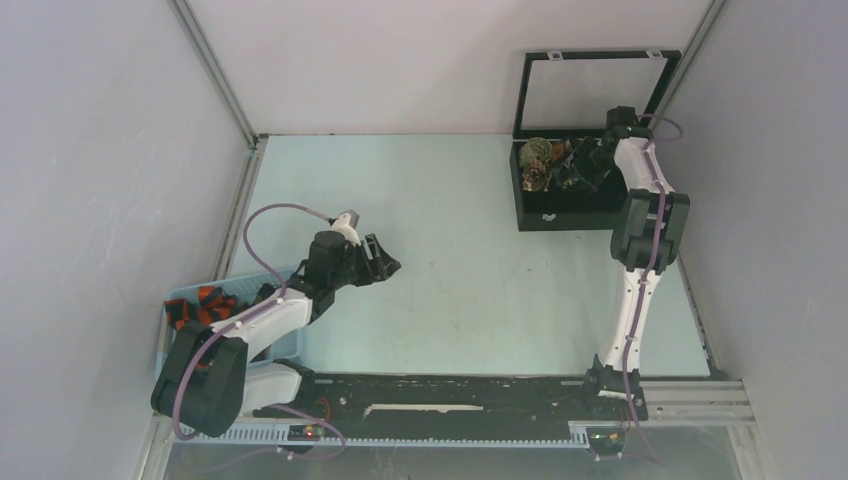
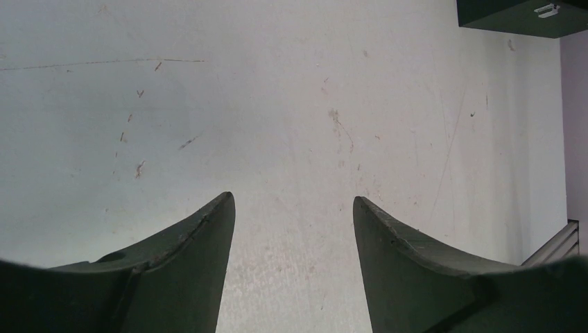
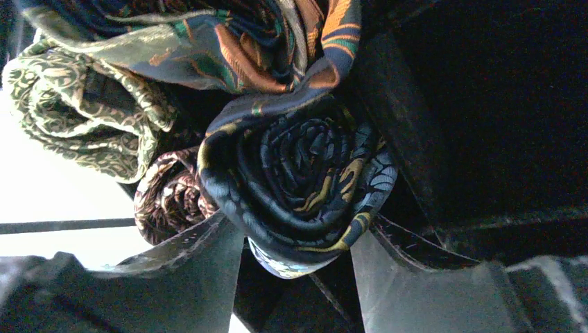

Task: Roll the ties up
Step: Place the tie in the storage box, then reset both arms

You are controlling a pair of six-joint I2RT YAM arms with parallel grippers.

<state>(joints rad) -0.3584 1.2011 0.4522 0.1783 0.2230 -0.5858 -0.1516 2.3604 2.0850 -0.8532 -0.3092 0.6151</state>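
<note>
White links (image 1: 632, 300), black joints (image 1: 650, 225); purple cables (image 1: 285, 206); dark tapered fingers (image 2: 187, 263).

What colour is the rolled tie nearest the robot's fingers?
The rolled tie is dark navy with yellow marks; right wrist view.

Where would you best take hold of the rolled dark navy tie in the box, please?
Pinch the rolled dark navy patterned fabric tie across its curved outer wraps, coming straight at its exposed spiral end, which faces the right end effector.
</note>
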